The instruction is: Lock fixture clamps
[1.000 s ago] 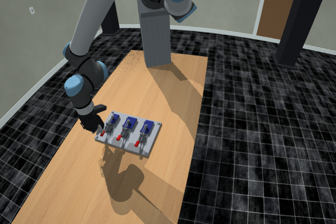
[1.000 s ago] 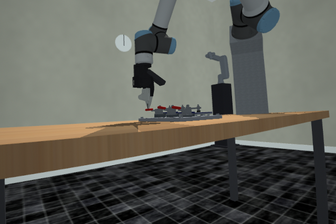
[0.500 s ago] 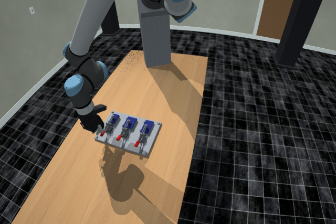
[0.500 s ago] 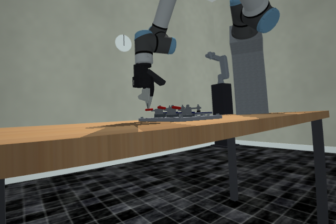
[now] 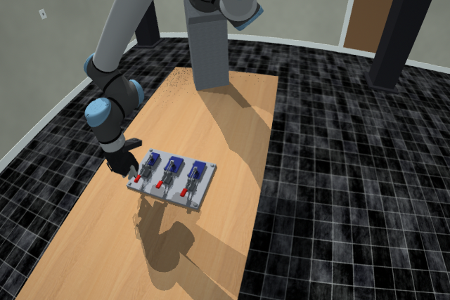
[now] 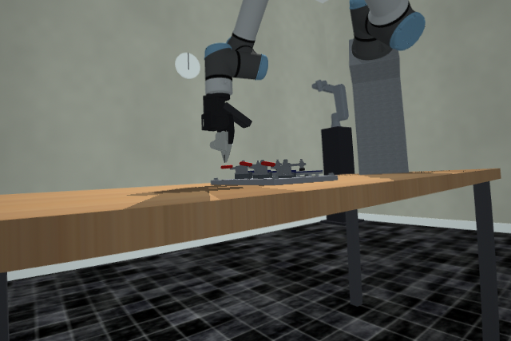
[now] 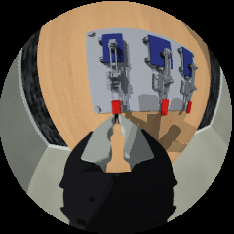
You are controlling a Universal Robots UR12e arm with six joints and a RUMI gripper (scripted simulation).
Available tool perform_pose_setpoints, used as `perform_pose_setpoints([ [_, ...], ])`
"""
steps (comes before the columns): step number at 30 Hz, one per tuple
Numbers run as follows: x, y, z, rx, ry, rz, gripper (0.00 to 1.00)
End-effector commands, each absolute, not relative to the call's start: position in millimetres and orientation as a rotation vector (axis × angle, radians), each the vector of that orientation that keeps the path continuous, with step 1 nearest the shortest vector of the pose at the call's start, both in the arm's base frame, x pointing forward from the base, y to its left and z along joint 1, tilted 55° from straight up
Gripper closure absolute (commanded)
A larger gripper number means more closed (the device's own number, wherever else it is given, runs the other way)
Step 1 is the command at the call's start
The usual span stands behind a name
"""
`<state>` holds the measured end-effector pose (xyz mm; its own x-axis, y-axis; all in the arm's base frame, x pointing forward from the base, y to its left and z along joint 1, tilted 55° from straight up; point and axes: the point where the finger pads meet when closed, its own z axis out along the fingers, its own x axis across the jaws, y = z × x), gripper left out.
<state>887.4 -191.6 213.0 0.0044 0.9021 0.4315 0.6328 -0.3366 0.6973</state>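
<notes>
The grey fixture plate carries three clamps, each with its bar over a blue part. The left clamp's red handle lies low and about level. The middle red handle and the right red handle are also down, slightly tilted in the exterior view. My gripper is shut and empty, its tips just above the left handle's end. Whether the bars sit fully flat is too small to tell.
The fixture stands on the wooden table. The other two clamps stand to the right of the gripper in the wrist view. The arm's grey pedestal stands at the table's far end.
</notes>
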Motion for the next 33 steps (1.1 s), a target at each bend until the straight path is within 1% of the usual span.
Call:
perform_pose_setpoints([
  [1,881.6,-193.9,217.9,1.981,1.59,1.249,1.0],
  [33,842.7,-207.4,246.6,1.981,1.59,1.249,1.0],
])
